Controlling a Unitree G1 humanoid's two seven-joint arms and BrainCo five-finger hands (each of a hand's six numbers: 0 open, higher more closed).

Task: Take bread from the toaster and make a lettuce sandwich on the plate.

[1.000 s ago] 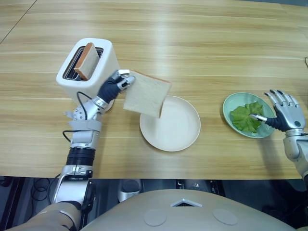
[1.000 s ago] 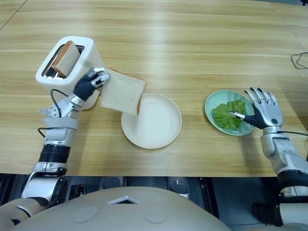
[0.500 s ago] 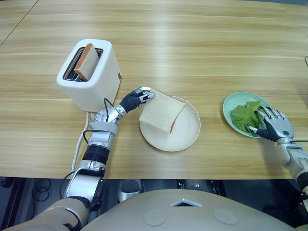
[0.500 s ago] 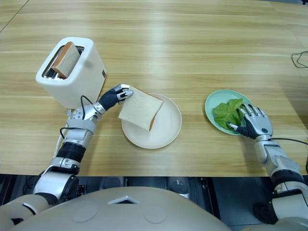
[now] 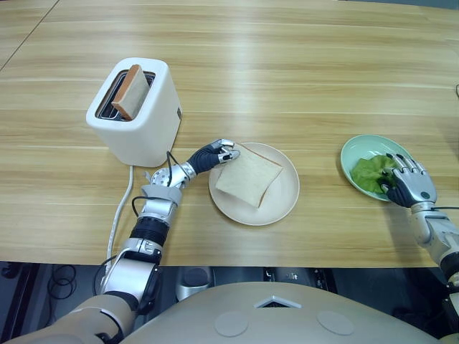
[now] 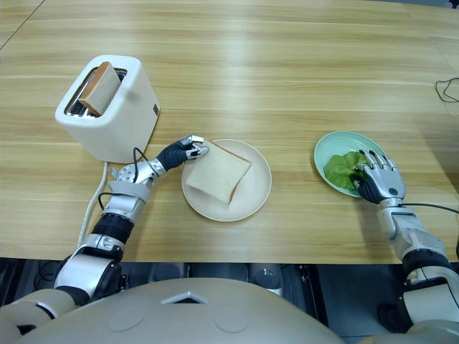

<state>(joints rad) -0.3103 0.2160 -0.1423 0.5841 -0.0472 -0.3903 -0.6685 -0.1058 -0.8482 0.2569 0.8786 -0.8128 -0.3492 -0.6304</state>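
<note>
Two slices of bread are pictured on a pale wooden table (image 5: pixel 301 79). One bread slice (image 5: pixel 249 178) is held tilted over the cream plate (image 5: pixel 287 197) near the middle of the table's front edge. A second slice (image 5: pixel 133 91) is stood upright, slightly tilted, in the slot of the white toaster (image 5: pixel 140 125) that lies nearer the plate. The toaster is set to the plate's left and further back.

The left hand (image 5: pixel 212 153) is stretched low over the table from the toaster's side to the plate's left rim. Its fingers are drawn together and pinched on the far left corner of the bread slice, which is still held over the plate. The slice is held a little left of the plate's centre, and the right part of the plate is left bare. A white cable (image 5: pixel 120 208) is run from the toaster's base toward the near edge of the table, just beside the left forearm.

Well apart to the right, a green bowl (image 5: pixel 356 147) is set near the front edge, with lettuce (image 5: pixel 367 174) held inside it. The right hand (image 5: pixel 407 188) is lowered palm-down over the bowl's near right side, its fingers curled into the lettuce and still open on the leaf. Plate and bowl are separated by a strip of bare wood.
</note>
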